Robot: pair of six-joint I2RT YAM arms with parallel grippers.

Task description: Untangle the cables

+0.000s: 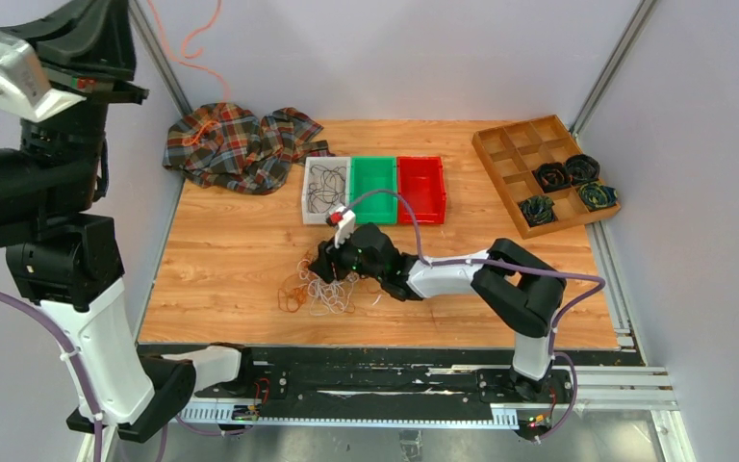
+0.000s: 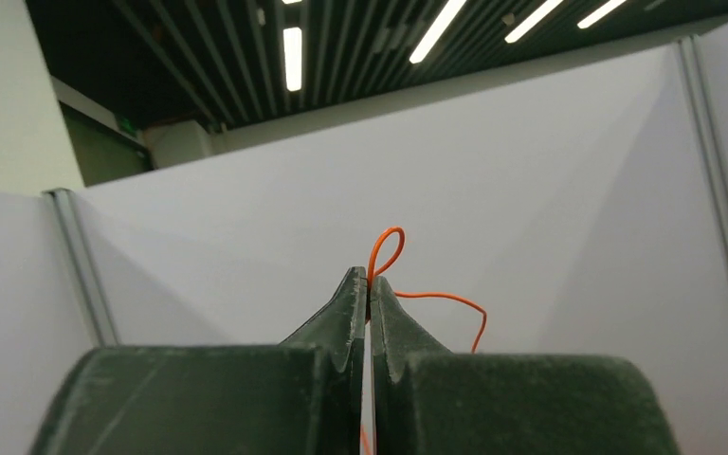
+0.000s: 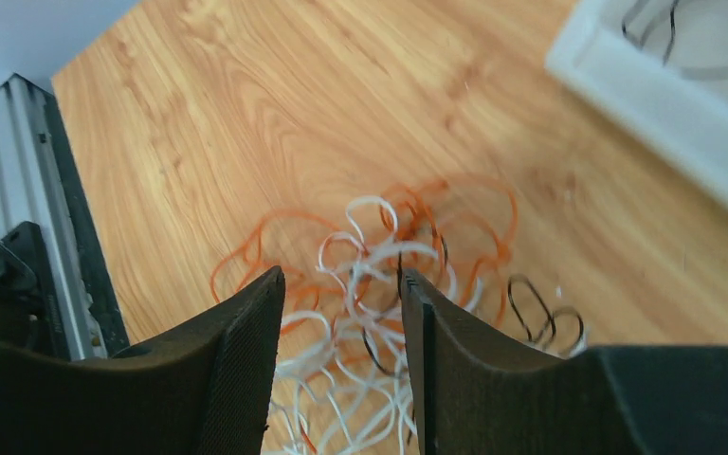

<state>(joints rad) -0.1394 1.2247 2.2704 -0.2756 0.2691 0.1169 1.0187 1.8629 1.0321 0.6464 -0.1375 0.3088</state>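
The cables (image 1: 319,285) lie as a loose bunch of white, orange and black strands on the wooden table, left of centre. My right gripper (image 1: 332,262) is open just above the bunch's far edge. In the right wrist view its fingers (image 3: 341,284) straddle the white and orange loops (image 3: 379,256), touching nothing that I can tell. My left gripper (image 1: 115,29) is raised high at the top left. In the left wrist view it (image 2: 369,280) is shut on one orange cable (image 2: 386,248), which loops above the tips. That orange cable (image 1: 191,43) hangs down toward the cloth.
A white bin (image 1: 310,197) holding black cables, a green bin (image 1: 373,188) and a red bin (image 1: 420,188) stand side by side behind the bunch. A wooden compartment tray (image 1: 510,159) with dark coils is at the back right. A plaid cloth (image 1: 241,144) lies at the back left.
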